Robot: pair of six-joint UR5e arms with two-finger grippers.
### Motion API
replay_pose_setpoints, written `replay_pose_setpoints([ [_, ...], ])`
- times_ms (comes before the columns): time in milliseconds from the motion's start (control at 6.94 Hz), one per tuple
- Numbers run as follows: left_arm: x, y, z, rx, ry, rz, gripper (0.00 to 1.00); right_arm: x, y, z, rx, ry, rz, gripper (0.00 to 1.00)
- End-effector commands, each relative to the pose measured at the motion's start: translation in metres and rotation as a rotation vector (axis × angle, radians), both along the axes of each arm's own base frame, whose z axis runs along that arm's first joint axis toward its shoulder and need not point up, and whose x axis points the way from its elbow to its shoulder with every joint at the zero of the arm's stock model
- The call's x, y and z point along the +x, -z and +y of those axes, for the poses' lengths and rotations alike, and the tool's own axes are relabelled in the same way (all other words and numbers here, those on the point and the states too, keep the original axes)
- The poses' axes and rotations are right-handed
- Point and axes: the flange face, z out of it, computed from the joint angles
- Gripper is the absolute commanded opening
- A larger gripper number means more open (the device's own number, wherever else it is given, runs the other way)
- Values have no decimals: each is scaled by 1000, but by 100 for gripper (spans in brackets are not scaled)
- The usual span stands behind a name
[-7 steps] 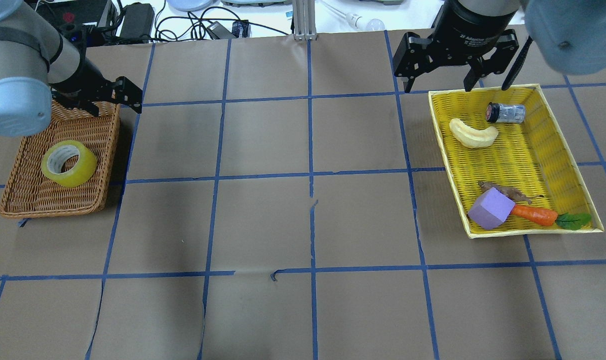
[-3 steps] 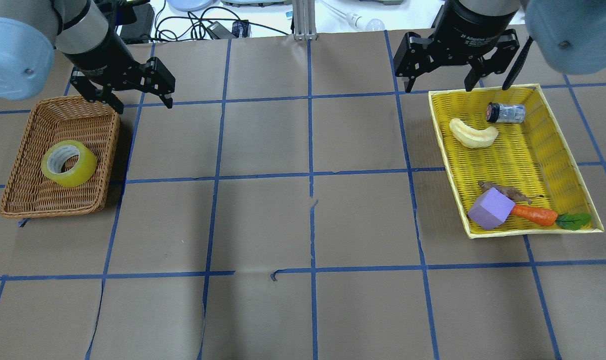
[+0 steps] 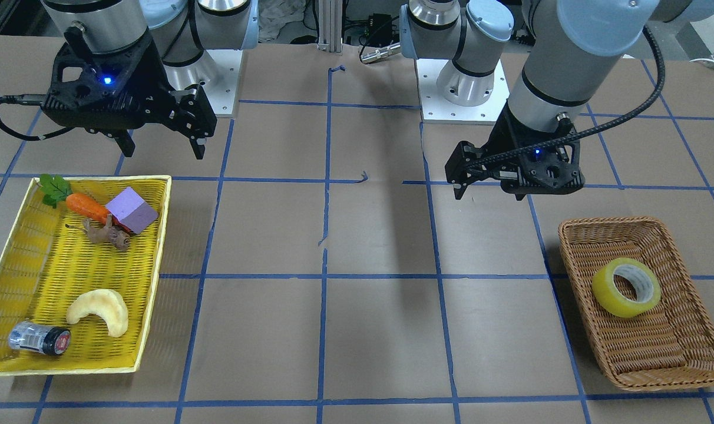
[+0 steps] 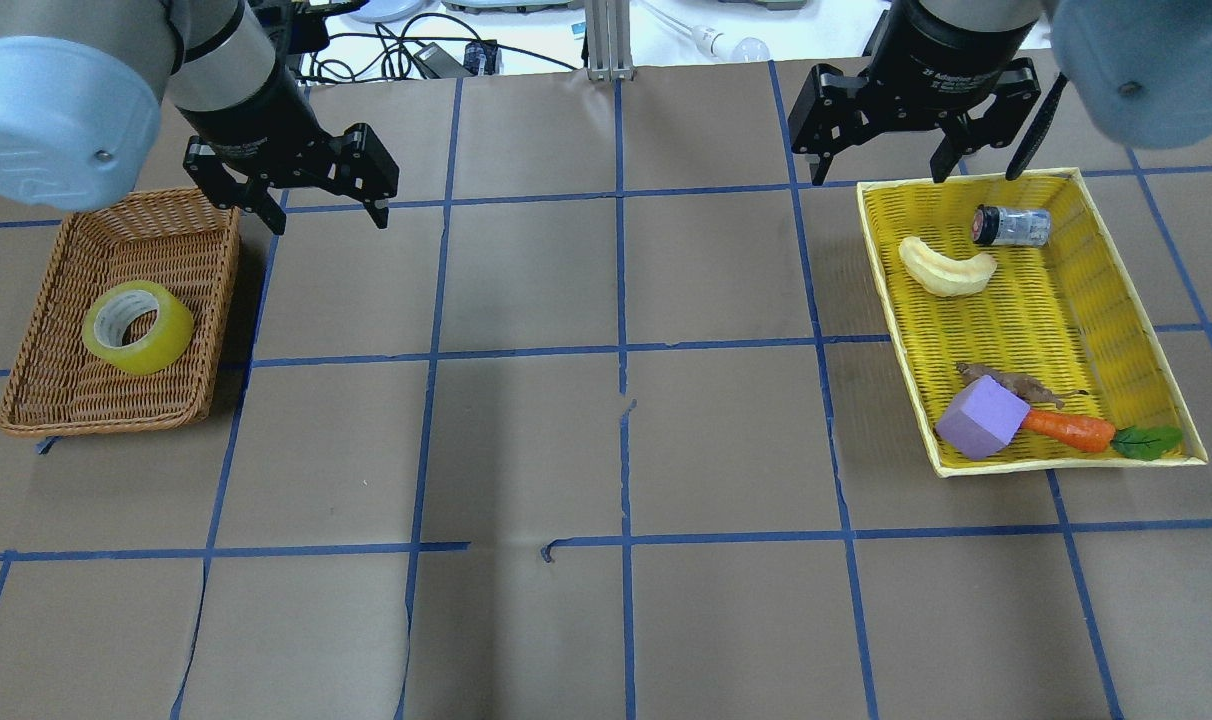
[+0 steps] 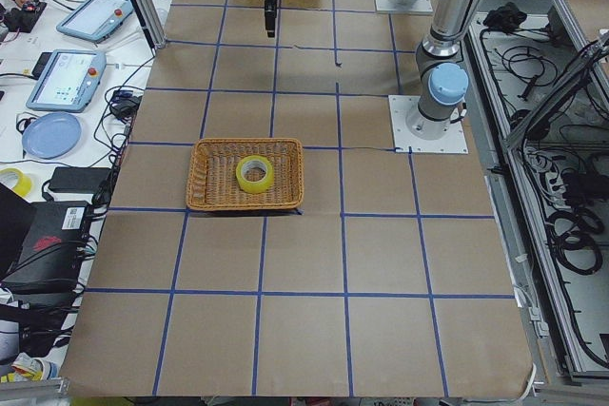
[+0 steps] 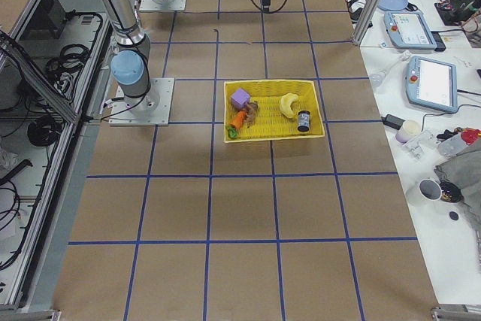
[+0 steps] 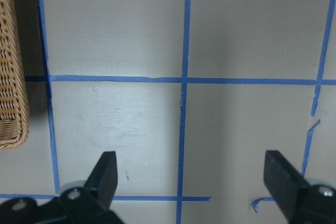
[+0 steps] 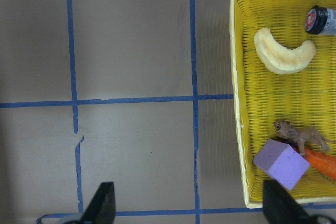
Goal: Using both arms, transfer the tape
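Front-facing view first: the tape (image 3: 626, 287) sits flat in the basket (image 3: 604, 222), nothing touching it. The left gripper (image 3: 488, 191) hangs over the table (image 3: 380, 330) just off the basket's robot-side corner, jaws wide open and empty. The right gripper (image 3: 161, 147) hangs by the tray's (image 3: 33, 282) robot-side end, jaws spread wide too, holding nothing. Overhead agrees: tape mid-basket, both grippers apart from it. Left side view, tape's in the basket. Left wrist cam catches only basket edge and table; right wrist cam sees table plus the tray's side.
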Motion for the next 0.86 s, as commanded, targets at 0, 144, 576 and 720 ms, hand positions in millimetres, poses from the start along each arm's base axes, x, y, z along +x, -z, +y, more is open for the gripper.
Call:
replay_pose_setpoints([
  [0,-6,-2,5,-4,10,2,100,0,0,0,1,-2,-1,100],
  [144,-6,-2,6,-1,10,2,100,0,-1,0,-1,-1,0,100],
  [576,-6,0,7,2,12,0,100,0,0,0,-1,-1,2,100],
  [720,-6,0,7,2,16,0,100,0,0,0,-1,-1,2,100],
])
